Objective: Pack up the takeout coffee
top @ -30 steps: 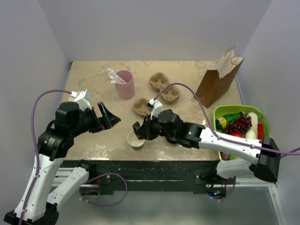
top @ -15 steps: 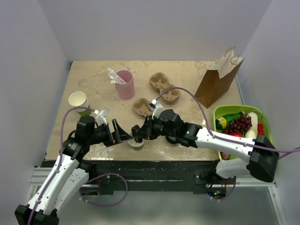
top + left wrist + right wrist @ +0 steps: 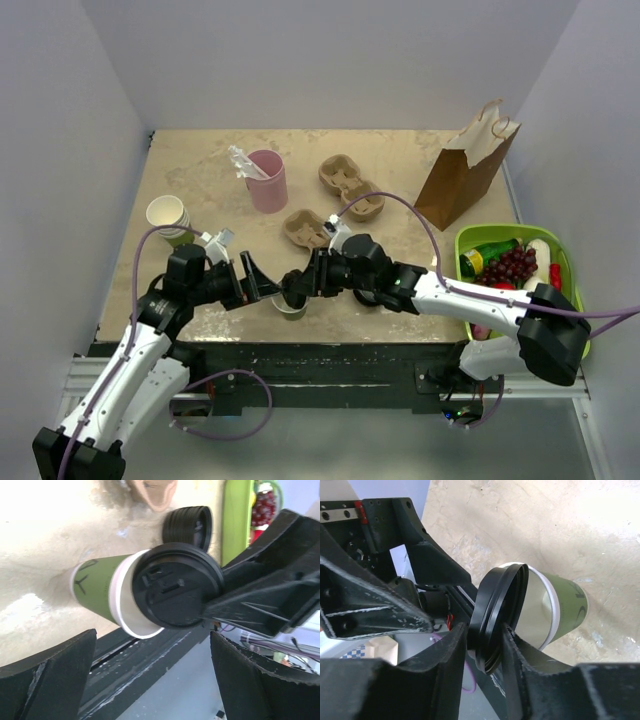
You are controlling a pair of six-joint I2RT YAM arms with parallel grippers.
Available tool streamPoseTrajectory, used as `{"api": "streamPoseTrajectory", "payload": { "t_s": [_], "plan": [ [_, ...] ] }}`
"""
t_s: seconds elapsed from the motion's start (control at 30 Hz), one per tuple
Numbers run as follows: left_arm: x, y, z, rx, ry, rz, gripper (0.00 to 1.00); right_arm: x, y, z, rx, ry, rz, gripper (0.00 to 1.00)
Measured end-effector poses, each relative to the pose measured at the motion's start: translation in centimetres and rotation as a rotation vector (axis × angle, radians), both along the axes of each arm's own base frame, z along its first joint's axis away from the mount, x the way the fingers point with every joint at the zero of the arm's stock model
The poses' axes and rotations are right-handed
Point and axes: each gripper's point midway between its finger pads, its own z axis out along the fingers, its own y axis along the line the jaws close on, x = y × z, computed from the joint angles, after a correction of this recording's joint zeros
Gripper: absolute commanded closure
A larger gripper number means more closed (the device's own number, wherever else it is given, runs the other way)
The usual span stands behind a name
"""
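Observation:
The takeout coffee cup (image 3: 290, 306) (image 3: 97, 592) (image 3: 565, 605), olive-green with a white inside, stands near the table's front edge. A black lid (image 3: 177, 587) (image 3: 495, 610) rests tilted against its rim, leaving part of the white mouth showing. My right gripper (image 3: 298, 286) (image 3: 485, 630) reaches in from the right, opening around the lid's edge, which lies between both fingers. My left gripper (image 3: 254, 283) (image 3: 152, 637) is wide open just left of the cup. Its fingers flank the cup without touching it.
A pink tumbler (image 3: 268, 180) holding white utensils stands behind. Two pulp cup carriers (image 3: 305, 228) (image 3: 340, 174) (image 3: 365, 205) lie mid-table. A brown paper bag (image 3: 465, 170) and a green basket (image 3: 463, 240) of groceries are at right. Paper cups (image 3: 167, 214) stand at left, and spare black lids (image 3: 187, 527) lie right of the cup.
My left arm has swung down from the left to beside the cup, uncovering the paper cups. My right gripper brought the lid onto the cup's rim.

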Motion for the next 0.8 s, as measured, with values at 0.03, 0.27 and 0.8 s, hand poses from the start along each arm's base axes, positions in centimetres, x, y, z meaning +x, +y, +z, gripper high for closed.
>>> {"api": "streamPoseTrajectory", "payload": {
  "t_s": [0.03,0.27,0.8],
  "plan": [
    [0.0,0.1,-0.2,0.009,0.004,0.001,0.00,0.1,0.0,0.0,0.000,-0.001,-0.002,0.56],
    [0.2,0.3,-1.4,0.048,0.038,0.003,0.00,0.3,-0.3,-0.3,-0.015,0.002,-0.012,0.50],
    [0.9,-0.1,-1.8,0.040,0.039,-0.009,0.01,0.7,-1.8,-2.4,-0.115,0.015,-0.065,0.50]
  ]
}}
